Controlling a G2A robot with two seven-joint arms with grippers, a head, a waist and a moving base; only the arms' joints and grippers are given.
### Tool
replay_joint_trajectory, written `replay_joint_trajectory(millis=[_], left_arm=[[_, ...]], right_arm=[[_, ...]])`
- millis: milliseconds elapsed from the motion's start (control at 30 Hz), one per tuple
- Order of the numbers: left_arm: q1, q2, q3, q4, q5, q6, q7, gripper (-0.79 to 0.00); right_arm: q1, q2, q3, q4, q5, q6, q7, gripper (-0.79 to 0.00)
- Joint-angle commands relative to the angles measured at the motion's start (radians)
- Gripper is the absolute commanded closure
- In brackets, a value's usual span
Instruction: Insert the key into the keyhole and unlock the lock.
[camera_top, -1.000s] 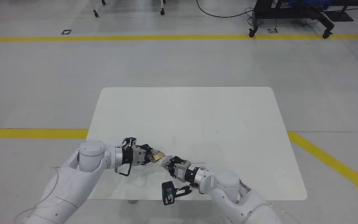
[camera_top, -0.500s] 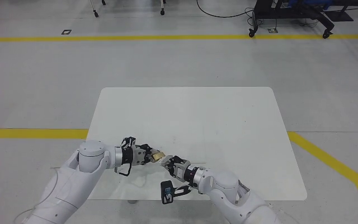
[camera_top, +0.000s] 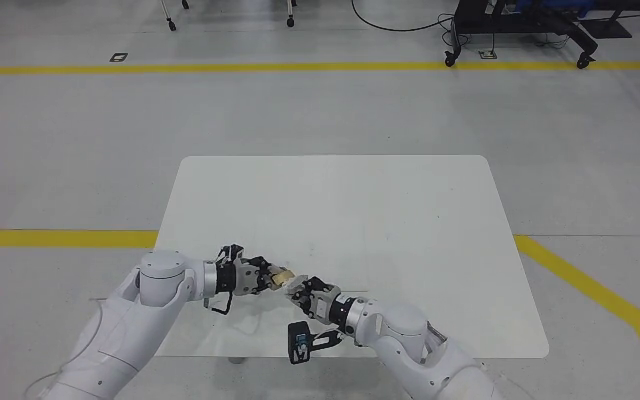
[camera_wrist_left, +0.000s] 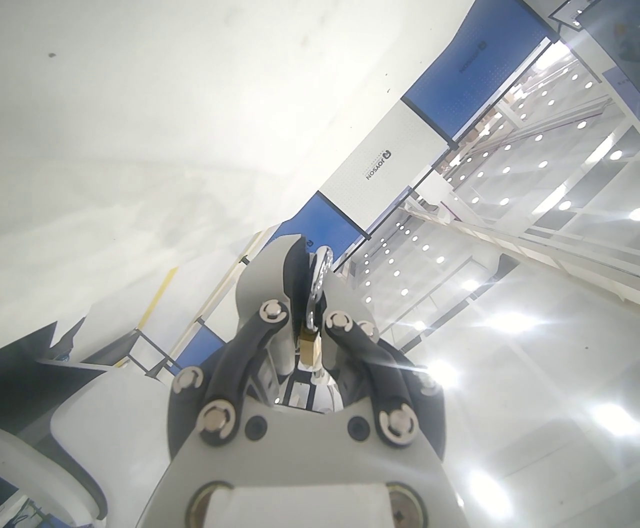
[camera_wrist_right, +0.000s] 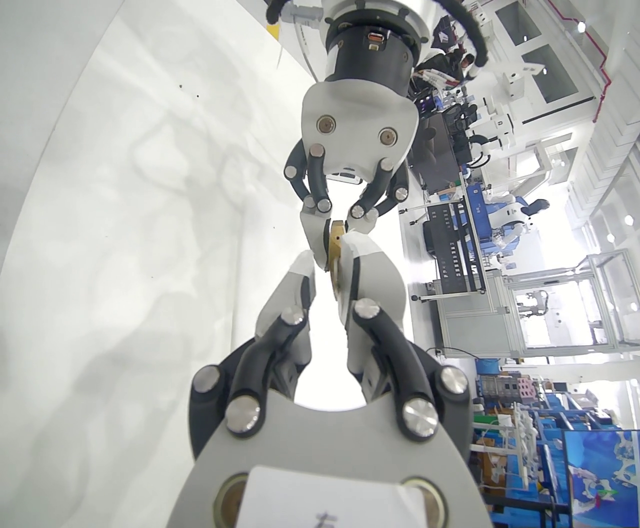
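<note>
Mid-task, at the insertion stage by my reading. Left tool (camera_wrist_left: 312, 295) is clamped on the lock (camera_wrist_left: 310, 348), which sits low in the top view, left of centre, over the worktop (camera_top: 400, 220) near its front edge. Right tool (camera_wrist_right: 325, 272) meets it nose to nose, fingers slightly apart, one pad flat against the brass edge. Whether the key is seated in the keyhole: cannot tell. Turning and shackle release are judged still to do. Lock: small brass body, bright silver shackle.
</note>
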Motion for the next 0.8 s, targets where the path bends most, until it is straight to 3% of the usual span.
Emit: replay_joint_trajectory(millis=[0, 100, 133, 167, 200, 600, 633, 700, 733, 767], left_arm=[[0.000, -0.001, -0.002, 0.004, -0.007, -0.014, 0.004, 0.000], [0.000, -0.002, -0.010, 0.005, -0.010, -0.053, 0.018, 0.000], [0.002, -0.003, -0.015, 0.005, -0.012, -0.072, 0.024, 0.000], [0.004, -0.003, -0.021, 0.004, -0.009, -0.094, 0.036, 0.000], [0.008, -0.002, -0.025, 0.001, -0.001, -0.113, 0.045, 0.000], [0.017, -0.001, -0.034, -0.008, 0.007, -0.146, 0.073, 0.000], [0.027, -0.002, -0.045, -0.016, 0.004, -0.177, 0.116, 0.000], [0.048, -0.002, -0.065, -0.047, 0.030, -0.243, 0.208, 0.000], [0.064, 0.000, -0.072, -0.073, 0.058, -0.278, 0.249, 0.000], [0.082, 0.002, -0.080, -0.098, 0.079, -0.302, 0.279, 0.000]], right_arm=[[-0.007, 0.002, 0.008, -0.002, 0.010, 0.008, -0.014, -0.308], [-0.020, 0.004, 0.026, -0.006, 0.038, 0.026, -0.035, -0.311], [-0.026, 0.005, 0.035, -0.008, 0.052, 0.034, -0.044, -0.369], [-0.034, 0.006, 0.046, -0.010, 0.072, 0.046, -0.054, -0.745], [-0.042, 0.007, 0.058, -0.011, 0.094, 0.052, -0.067, -0.785], [-0.057, 0.009, 0.075, -0.013, 0.124, 0.059, -0.078, -0.776], [-0.061, 0.009, 0.074, -0.017, 0.131, 0.054, -0.087, -0.449], [-0.060, 0.013, 0.082, -0.013, 0.140, 0.026, -0.124, -0.240], [-0.057, 0.015, 0.091, -0.005, 0.149, 0.010, -0.136, -0.071], [-0.051, 0.017, 0.100, 0.002, 0.160, -0.003, -0.143, 0.000]])
